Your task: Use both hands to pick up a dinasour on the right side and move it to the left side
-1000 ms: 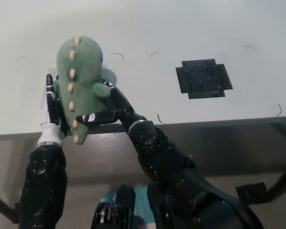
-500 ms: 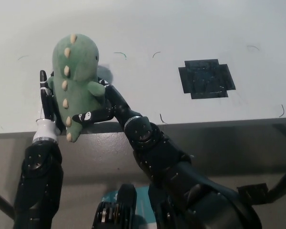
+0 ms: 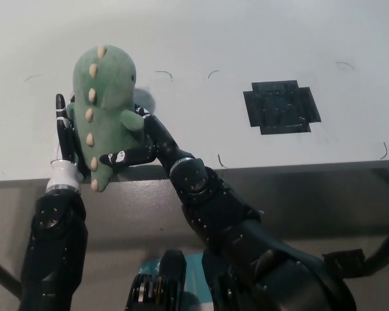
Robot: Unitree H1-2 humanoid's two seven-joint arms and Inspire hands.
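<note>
We have the green dinosaur (image 3: 107, 110) pinched between both hands over the left part of the white table (image 3: 259, 39), close to its front edge. The left hand (image 3: 65, 133) presses flat against the toy's back side, with its fingers pointing up along the row of cream spikes. The right hand (image 3: 137, 146) is wrapped around the belly and lower body from the other side, so both hands are pressed open against the toy and neither holds anything else. We cannot tell whether the toy's tail end rests on the table or hangs just above it, since its tip sits right at the edge line. The black cross-shaped mark (image 3: 281, 106) lies well apart to the right.

What worries us is that edge. If we let go here with the toy's base partly past the rim, it could tip forward and drop off the table. The body is soft, so uneven pressure from one hand could let it twist or slide out. We would judge it safer to carry it further onto the table before moving our hands apart
</note>
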